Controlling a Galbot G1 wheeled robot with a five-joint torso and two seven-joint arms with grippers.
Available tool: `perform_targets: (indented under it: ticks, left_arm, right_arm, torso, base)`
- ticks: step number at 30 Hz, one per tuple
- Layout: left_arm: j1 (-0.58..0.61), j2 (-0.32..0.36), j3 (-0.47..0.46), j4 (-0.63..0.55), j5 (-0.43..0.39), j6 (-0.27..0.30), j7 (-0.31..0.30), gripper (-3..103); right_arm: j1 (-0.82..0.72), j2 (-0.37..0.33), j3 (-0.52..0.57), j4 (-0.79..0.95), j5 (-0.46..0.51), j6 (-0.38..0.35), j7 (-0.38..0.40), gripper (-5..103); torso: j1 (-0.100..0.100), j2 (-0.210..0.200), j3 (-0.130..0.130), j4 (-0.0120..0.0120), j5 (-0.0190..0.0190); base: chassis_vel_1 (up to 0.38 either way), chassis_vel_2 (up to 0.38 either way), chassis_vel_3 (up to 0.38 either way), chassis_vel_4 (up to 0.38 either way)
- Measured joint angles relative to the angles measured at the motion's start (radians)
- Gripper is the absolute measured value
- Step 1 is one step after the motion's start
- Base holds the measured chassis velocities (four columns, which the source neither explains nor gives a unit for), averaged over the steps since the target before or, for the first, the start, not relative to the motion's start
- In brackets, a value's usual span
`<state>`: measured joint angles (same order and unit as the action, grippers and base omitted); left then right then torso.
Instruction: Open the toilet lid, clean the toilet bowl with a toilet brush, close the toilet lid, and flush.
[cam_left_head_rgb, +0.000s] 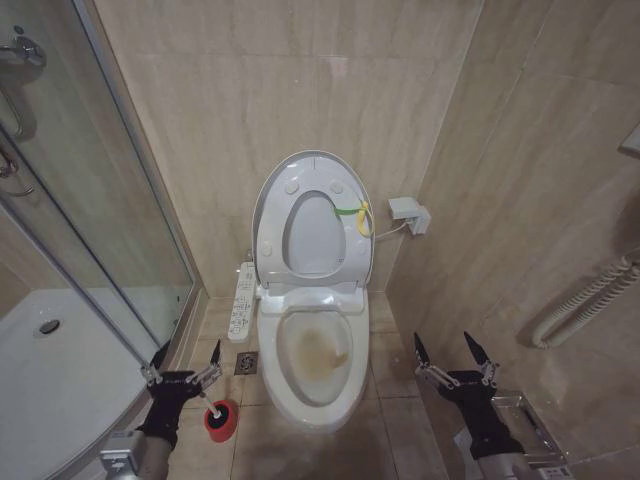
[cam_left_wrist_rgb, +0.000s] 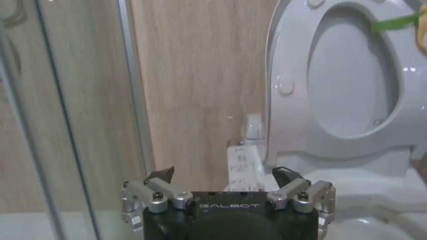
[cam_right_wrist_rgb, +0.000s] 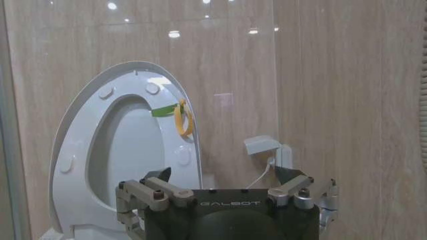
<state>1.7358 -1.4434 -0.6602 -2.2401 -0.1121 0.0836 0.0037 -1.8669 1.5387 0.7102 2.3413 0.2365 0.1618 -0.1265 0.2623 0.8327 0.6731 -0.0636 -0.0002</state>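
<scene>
The toilet lid (cam_left_head_rgb: 312, 165) is standing upright against the back wall at 12 o'clock, with the ring seat (cam_left_head_rgb: 345, 245) raised against it and a yellow-green strap (cam_left_head_rgb: 352, 212) hanging at its 3 o'clock edge. Below, one toilet bowl (cam_left_head_rgb: 318, 355) is lying open, brownish staining showing inside. The left end effector (cam_left_head_rgb: 183, 356) is hovering at 8 o'clock of the bowl, fingers spread apart and gripping nothing, squeezed between the bowl's rim and the glass shower door (cam_left_head_rgb: 95, 230). Just beneath it one toilet brush (cam_left_head_rgb: 216, 411) is sitting in a red holder (cam_left_head_rgb: 222, 424) on the floor. The right end effector (cam_left_head_rgb: 455, 351) is hanging at 4 o'clock of the bowl, fingers also apart and empty, near the side wall, with bare floor tile between it and the bowl.
</scene>
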Motion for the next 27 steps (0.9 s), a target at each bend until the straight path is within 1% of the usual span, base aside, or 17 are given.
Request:
perform_targets:
  ticks: [1,2,3,6,8,9,11,12,13,17,18,19,22,24,25,27]
  left_arm:
    - [0.005,0.003,0.0,0.037,0.002,-0.049,-0.002,100]
    - [0.005,0.003,0.0,0.037,0.002,-0.049,-0.002,100]
    - [0.014,0.003,0.0,0.069,0.009,-0.101,-0.004,99]
    - [0.031,0.002,0.0,0.097,0.018,-0.146,-0.006,99]
    - [0.033,0.003,0.001,0.103,0.018,-0.156,-0.006,99]
    - [0.038,0.004,0.006,0.131,0.017,-0.203,-0.01,99]
    - [0.04,0.007,0.011,0.172,0.024,-0.261,-0.013,101]
    - [0.042,0.007,0.014,0.21,0.03,-0.307,-0.019,101]
    - [0.042,0.007,0.014,0.21,0.03,-0.307,-0.019,101]
    - [0.048,0.002,0.009,0.293,0.032,-0.387,-0.038,101]
    - [0.046,0.003,0.007,0.323,0.023,-0.405,-0.039,98]
    - [0.046,0.003,0.007,0.323,0.023,-0.405,-0.039,98]
    - [0.037,0.013,0.006,0.375,-0.018,-0.418,-0.025,98]
    - [0.015,0.021,0.006,0.43,-0.047,-0.427,-0.016,96]
    - [0.015,0.021,0.006,0.43,-0.047,-0.427,-0.016,96]
    - [-0.01,0.029,0.004,0.487,-0.065,-0.443,-0.012,96]
  right_arm:
    - [0.0,0.0,0.0,0.0,0.0,0.0,0.0,100]
    - [0.0,0.0,0.0,0.0,0.0,0.0,0.0,100]
    - [0.0,0.0,0.0,0.0,0.0,0.0,0.0,100]
    - [0.0,0.0,0.0,0.0,0.0,0.0,0.0,100]
    - [0.0,0.0,0.0,0.0,0.0,0.0,0.0,100]
    - [0.0,0.0,0.0,0.0,0.0,0.0,0.0,100]
    - [0.0,0.0,0.0,0.0,0.0,0.0,0.0,100]
    - [0.0,0.0,0.0,0.0,0.0,0.0,0.0,100]
    - [0.0,0.0,0.0,0.0,0.0,0.0,0.0,100]
    - [0.0,0.0,0.0,0.0,0.0,0.0,0.0,100]
    - [0.0,0.0,0.0,0.0,0.0,0.0,0.0,100]
    - [0.0,0.0,0.0,0.0,0.0,0.0,0.0,100]
    - [0.0,0.0,0.0,0.0,0.0,0.0,0.0,100]
    - [0.0,0.0,0.0,0.0,0.0,0.0,0.0,100]
    - [0.0,0.0,0.0,0.0,0.0,0.0,0.0,100]
    - [0.0,0.0,0.0,0.0,0.0,0.0,0.0,100]
  torso:
    - [0.0,0.0,0.0,0.0,0.0001]
    - [0.0,0.0,0.0,0.0,0.0001]
    - [0.0,0.0,0.0,0.0,-0.0001]
    - [0.0,0.0,0.0,0.0001,0.0001]
    - [0.0,0.0,0.0,0.0,0.0002]
    - [0.0,0.0,0.0,0.0,0.0001]
    - [0.0,0.0,0.0,-0.0001,0.0003]
    - [0.0,0.0,0.0,0.0,0.0]
    - [0.0,0.0,0.0,0.0,0.0]
    - [0.0,0.0,0.0,0.0,0.0001]
    - [0.0,0.0,0.0,0.0,0.0001]
    - [0.0,0.0,0.0,0.0,0.0001]
    - [0.0,0.0,0.0,0.0,0.0001]
    - [0.0,0.0,0.0,0.0001,0.0001]
    - [0.0,0.0,0.0,0.0001,0.0001]
    - [0.0,0.0,0.0,0.0001,0.0001]
  base:
    - [0.0,0.0,0.0,0.0]
    - [0.0,0.0,0.0,0.0]
    - [0.0,0.0,0.0,0.0]
    - [0.0,0.0,0.0,0.0]
    - [0.0,0.0,0.0,0.0]
    - [0.0,0.0,0.0,0.0]
    - [0.0,0.0,0.0,0.0]
    - [0.0,0.0,0.0,0.0]
    - [0.0,0.0,0.0,0.0]
    - [0.0,0.0,0.0,0.0]
    - [0.0,0.0,0.0,0.0]
    - [0.0,0.0,0.0,0.0]
    - [0.0,0.0,0.0,0.0]
    - [0.0,0.0,0.0,0.0]
    - [0.0,0.0,0.0,0.0]
    - [0.0,0.0,0.0,0.0]
